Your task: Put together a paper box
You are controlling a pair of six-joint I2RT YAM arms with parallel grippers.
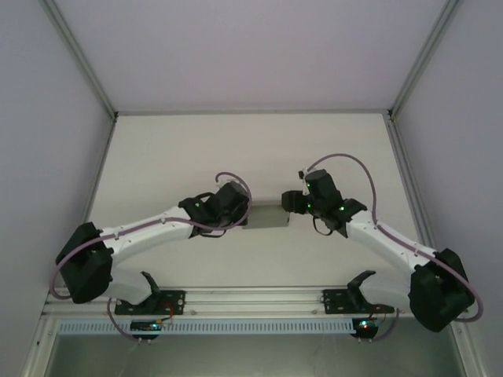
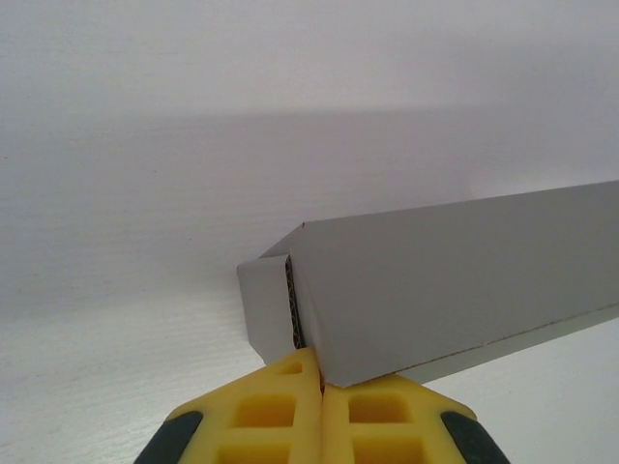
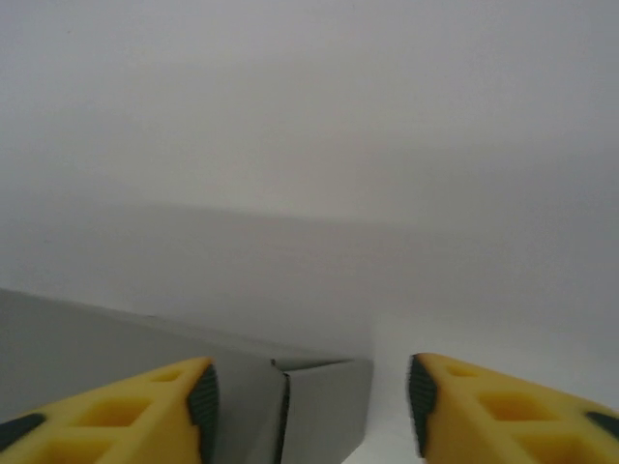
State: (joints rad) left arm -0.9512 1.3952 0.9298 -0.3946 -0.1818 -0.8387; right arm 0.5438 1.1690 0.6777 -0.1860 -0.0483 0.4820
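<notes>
- Top view first — the paper box point(image 1: 266, 217) is crosswise at the middle of the white table point(image 1: 259, 149), a folded grey oblong between the two arms.
- The left gripper point(image 1: 238, 210) is at the box's left end and the right gripper point(image 1: 289, 202) at its right end, both arms bent inward toward each other.
- Over to the left wrist camera: the left gripper point(image 2: 321, 385) has its yellow jaws pressed together, pinching the bottom edge of the paper box point(image 2: 455, 290) right at the corner.
- From that pinch the long grey side runs off to the right, and a small end flap point(image 2: 261, 309) shows just beside the corner, its cut edge dark.
- Right wrist camera now — the right gripper point(image 3: 311, 391) has its jaws spread wide, with the end of the paper box point(image 3: 106, 353) sitting between them.
- One yellow finger point(image 3: 135, 411) is close against the box's long side, and I cannot tell if it touches.
- The other finger point(image 3: 503, 411) stands apart from the box's end, pale table showing in the gap.
- I cannot tell from these views whether the box rests on the table or is held just off it.
</notes>
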